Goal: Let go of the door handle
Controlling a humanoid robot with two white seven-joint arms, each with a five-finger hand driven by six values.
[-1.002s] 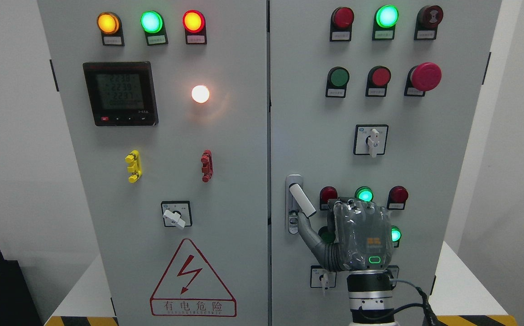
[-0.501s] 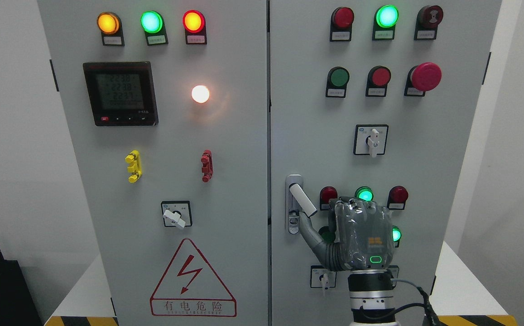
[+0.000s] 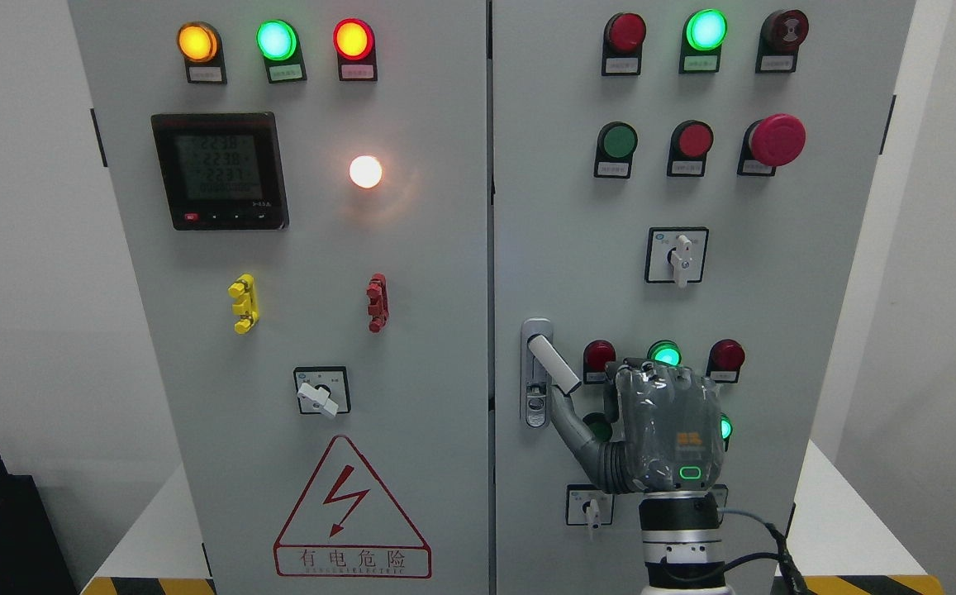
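The silver door handle point(image 3: 552, 362) sits at the left edge of the cabinet's right door point(image 3: 560, 207), swung out of its lock plate point(image 3: 535, 405) with its free end pointing down and to the right. My right hand point(image 3: 616, 395) rises from the bottom edge just right of the handle, its grey back toward the camera. Its thumb point(image 3: 570, 423) stretches up and left to just under the handle's free end. The other fingers point(image 3: 659, 376) lie against the door beside the handle, not around it. Whether the thumb touches the handle I cannot tell. My left arm does not show.
Indicator lamps point(image 3: 664, 355) and a small rotary switch point(image 3: 589, 506) crowd the door around my hand, and another rotary switch point(image 3: 677, 254) sits above. The left door point(image 3: 321, 248) carries a meter, lamps and a warning triangle point(image 3: 351, 512). White walls flank the cabinet.
My right hand has drifted slightly to the right. The handle stays swung out at about the same tilt.
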